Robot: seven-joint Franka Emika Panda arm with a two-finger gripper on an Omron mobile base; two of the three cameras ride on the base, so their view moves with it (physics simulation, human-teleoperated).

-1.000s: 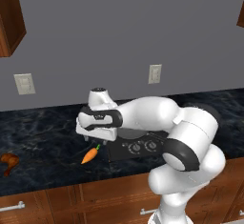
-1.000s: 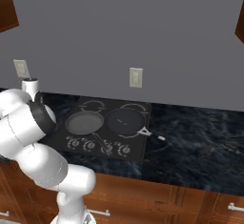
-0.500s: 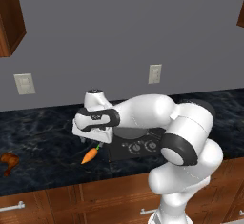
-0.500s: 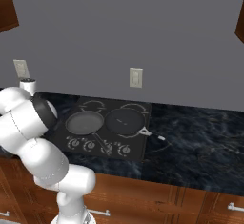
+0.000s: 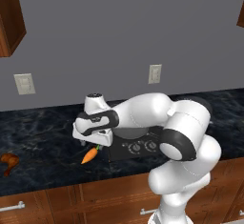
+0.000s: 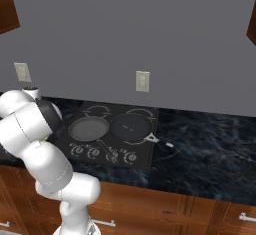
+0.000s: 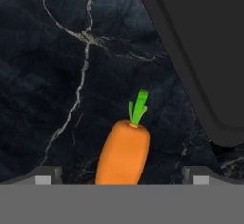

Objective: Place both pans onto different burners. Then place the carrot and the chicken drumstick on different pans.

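Note:
The orange carrot (image 5: 89, 156) (image 7: 123, 152) lies on the dark marble counter just left of the black cooktop (image 6: 144, 151), green top toward the cooktop. My gripper (image 5: 93, 143) (image 7: 121, 176) hangs open right above it, one fingertip (image 7: 45, 175) on each side of the carrot's thick body, not touching. Two pans rest side by side on the cooktop: a lighter grey pan (image 6: 89, 128) on the left and a darker pan (image 6: 130, 126) on the right. Behind them two burners (image 6: 97, 110) show as bare rings. The chicken drumstick (image 5: 7, 161) lies far left on the counter.
The cooktop's rounded corner (image 7: 205, 51) is close beside the carrot. A row of knobs (image 6: 102, 153) lines the cooktop's front. The darker pan's handle (image 6: 159, 140) juts out to the right. Wall outlets (image 5: 24, 83) sit above the counter; wooden drawers (image 5: 57, 201) lie below.
The hand has sunk a little toward the carrot and shifted slightly left. The jaws stay wide open. Carrot, pans and drumstick have not moved.

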